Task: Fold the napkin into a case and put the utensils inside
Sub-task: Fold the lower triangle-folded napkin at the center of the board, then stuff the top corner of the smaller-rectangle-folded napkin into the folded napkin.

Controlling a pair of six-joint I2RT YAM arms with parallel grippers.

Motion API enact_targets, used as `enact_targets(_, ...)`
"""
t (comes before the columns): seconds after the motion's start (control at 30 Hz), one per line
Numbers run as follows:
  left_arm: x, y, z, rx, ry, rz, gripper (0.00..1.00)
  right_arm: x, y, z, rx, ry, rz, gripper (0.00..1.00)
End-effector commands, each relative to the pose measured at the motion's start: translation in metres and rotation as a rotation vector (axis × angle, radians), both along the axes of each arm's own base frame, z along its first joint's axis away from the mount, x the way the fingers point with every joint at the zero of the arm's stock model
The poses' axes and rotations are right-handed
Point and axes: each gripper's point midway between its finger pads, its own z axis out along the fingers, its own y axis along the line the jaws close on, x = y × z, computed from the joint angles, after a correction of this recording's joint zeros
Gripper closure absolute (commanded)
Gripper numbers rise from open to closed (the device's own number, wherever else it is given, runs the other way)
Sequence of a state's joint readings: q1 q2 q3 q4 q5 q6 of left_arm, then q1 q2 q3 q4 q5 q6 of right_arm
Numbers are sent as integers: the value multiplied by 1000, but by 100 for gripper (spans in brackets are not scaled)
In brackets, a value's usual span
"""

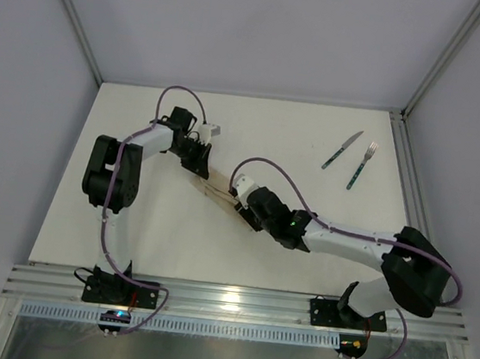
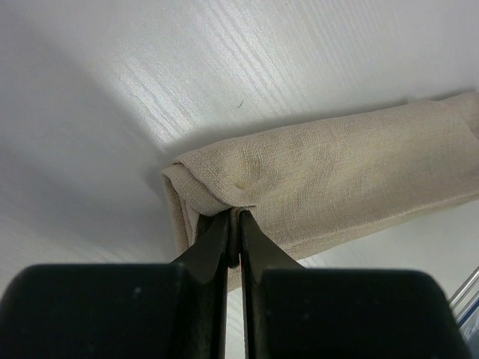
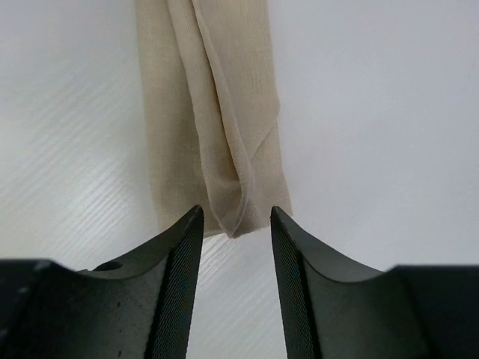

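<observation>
From above, the white table stands between grey walls. The knife and the fork lie side by side near its far right corner, well apart from both arms, with bare table around them. The left arm is folded, the right arm reaches to the left, and the narrow folded napkin lies between them.

In the left wrist view, the left tool is closed and pinches the napkin's end.

In the right wrist view, the right tool stands partly open. The napkin's other end lies between its fingers, not gripped.
</observation>
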State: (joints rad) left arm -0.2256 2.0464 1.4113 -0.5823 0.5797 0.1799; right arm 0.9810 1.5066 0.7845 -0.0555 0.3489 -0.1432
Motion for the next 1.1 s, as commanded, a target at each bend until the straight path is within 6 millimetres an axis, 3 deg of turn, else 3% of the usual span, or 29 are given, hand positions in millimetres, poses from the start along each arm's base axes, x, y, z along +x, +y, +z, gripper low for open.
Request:
enact_targets(0.0,-11,23,-15,101,37,29,100,-14,22,65,224,-36,94,54)
enact_targets(0.13,-13,23,-17,100,41,24,100,-20,46,110,403,-69,189,48)
enact_targets(0.23,-14,23,-18,103,45,20,100,10,46,123,521,-36,106,52)
enact_targets(0.27,-14,23,-18,103,44,20,100,34,36,105,505,3,42,56)
enact_targets(0.3,-14,23,-18,102,45,20,100,44,41,107,537,36,20,66)
enact_targets(0.33,-14,22,-17,98,44,20,100,48,42,94,532,94,8,73)
enact_targets(0.37,-15,23,-17,99,47,20,100,55,44,69,491,147,-11,79)
enact_targets(0.4,-15,22,-16,97,44,18,100,62,48,66,485,154,-14,90)
enact_targets(0.47,-15,23,-15,96,43,20,100,61,54,50,472,195,1,96)
enact_targets(0.5,-16,23,-15,98,42,20,100,58,54,36,463,228,-2,96)
enact_targets(0.57,-17,22,-13,93,42,19,100,53,56,29,482,245,-2,96)
enact_targets(0.83,-21,23,-10,94,48,15,100,22,35,-20,403,321,-66,96)
enact_targets(1.0,-24,22,0,80,44,12,100,25,13,-51,303,324,-159,96)
enact_targets(1.07,-28,21,5,72,49,3,100,36,2,-50,286,291,-206,96)
